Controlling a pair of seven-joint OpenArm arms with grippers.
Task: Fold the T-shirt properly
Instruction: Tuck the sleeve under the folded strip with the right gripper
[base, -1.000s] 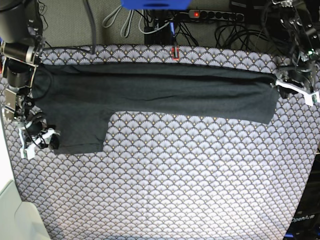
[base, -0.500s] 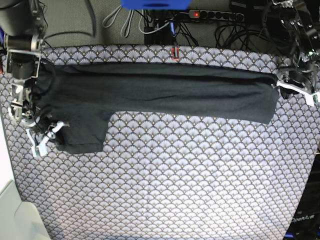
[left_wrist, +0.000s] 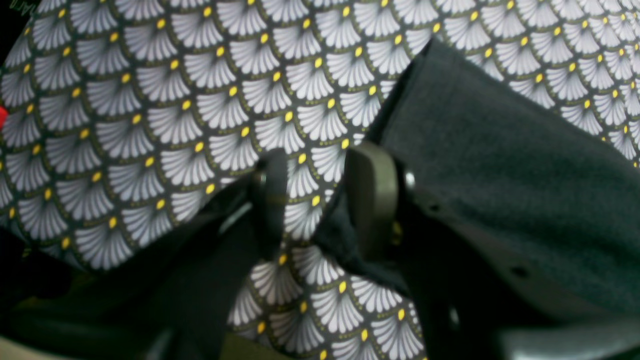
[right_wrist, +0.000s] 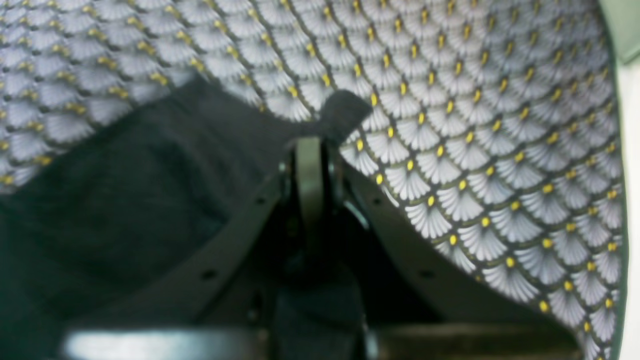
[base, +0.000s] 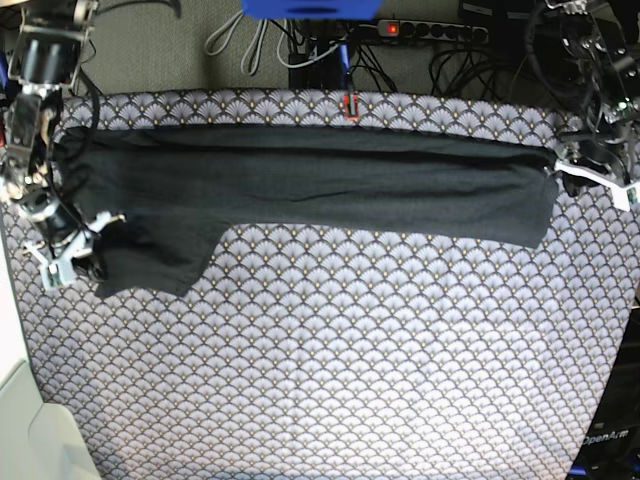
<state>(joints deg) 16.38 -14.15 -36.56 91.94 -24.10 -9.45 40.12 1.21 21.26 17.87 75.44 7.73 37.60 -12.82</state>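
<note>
- Black fabric of one T-shirt (base: 330, 185) lies in a long folded band across the far half of the fan-scale patterned cloth (base: 350, 350), with one short sleeve (base: 155, 262) hanging down toward the near side at the base view's left; no print shows on the visible side
- Two grippers are in view; the right gripper (base: 62, 255) sits at the sleeve's outer edge on the base view's left, and its arm is cut off by the top of the frame
- In the right wrist view the right gripper (right_wrist: 310, 150) has its fingers pressed together on a pinch of the T-shirt (right_wrist: 125, 200); a small tab of fabric (right_wrist: 345, 112) sticks out past the tips; the picture is soft, so how much cloth is caught is hard to judge
- The left gripper (base: 590, 170) is at the band's end on the base view's right, partly lost among dark cables
- In the left wrist view the left gripper (left_wrist: 320, 195) has its fingers (left_wrist: 372, 195) apart, with patterned cloth (left_wrist: 150, 125) showing through the gap; the T-shirt (left_wrist: 500, 165) corner seems to rest against the outer side of one finger, though blur leaves the contact uncertain
- One power strip (base: 430, 30) with a red light lies beyond the table, half hidden by wires
</note>
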